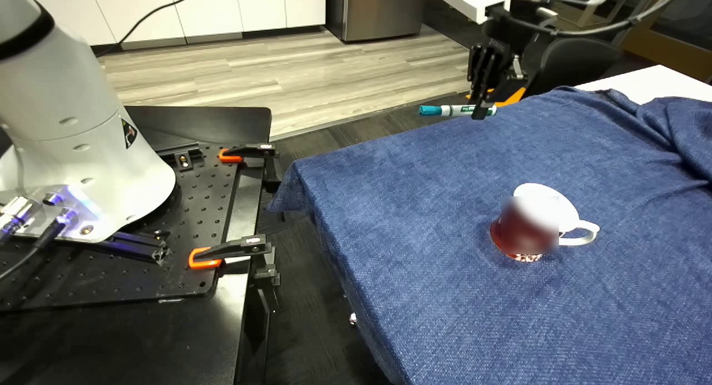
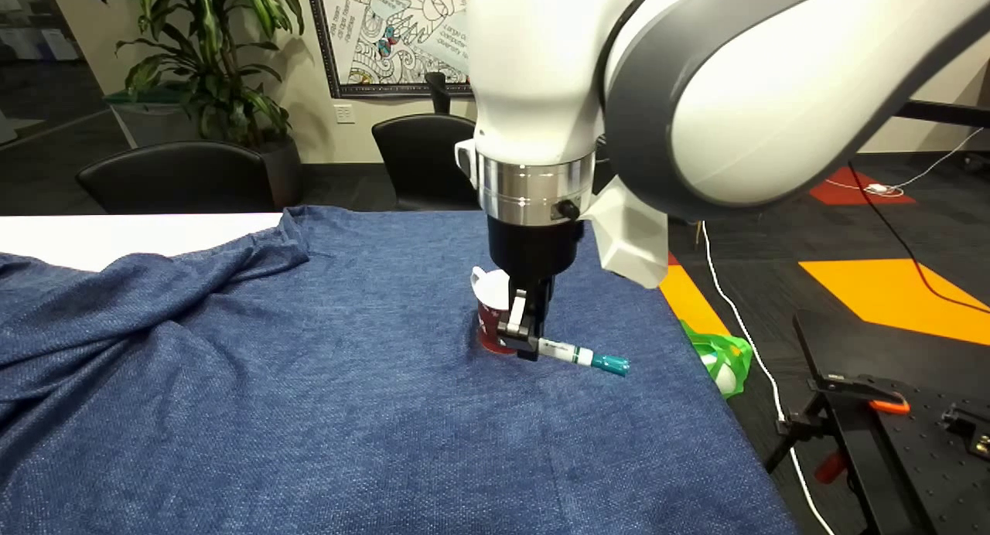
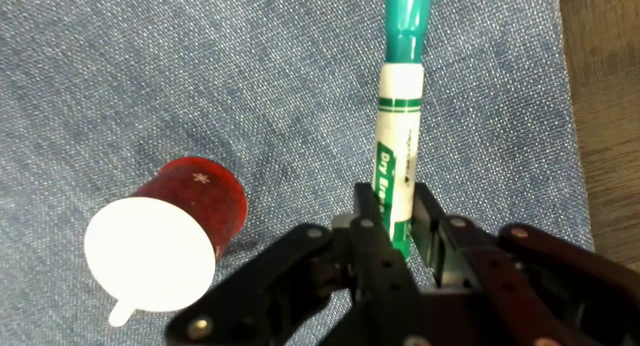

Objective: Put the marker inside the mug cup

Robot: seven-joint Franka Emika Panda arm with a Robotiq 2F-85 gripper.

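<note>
1. Hand (image 3: 393,206): clasping marker (image 3: 400,121) near one end, roughly level.
2. Lower, off to hand's side: mug (image 3: 172,226), upright.
3. Might snag crosswise on mug's rim if lowered untilted.
4. Might swivel on a bump, pinched off-centre.

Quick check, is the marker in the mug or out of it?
Out of it. In the wrist view, the gripper holds the marker, and blue cloth shows between the marker and the mug.

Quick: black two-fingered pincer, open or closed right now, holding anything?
Black two-fingered pincer: closed, holding the slim, teal-capped white-and-green marker.
</note>
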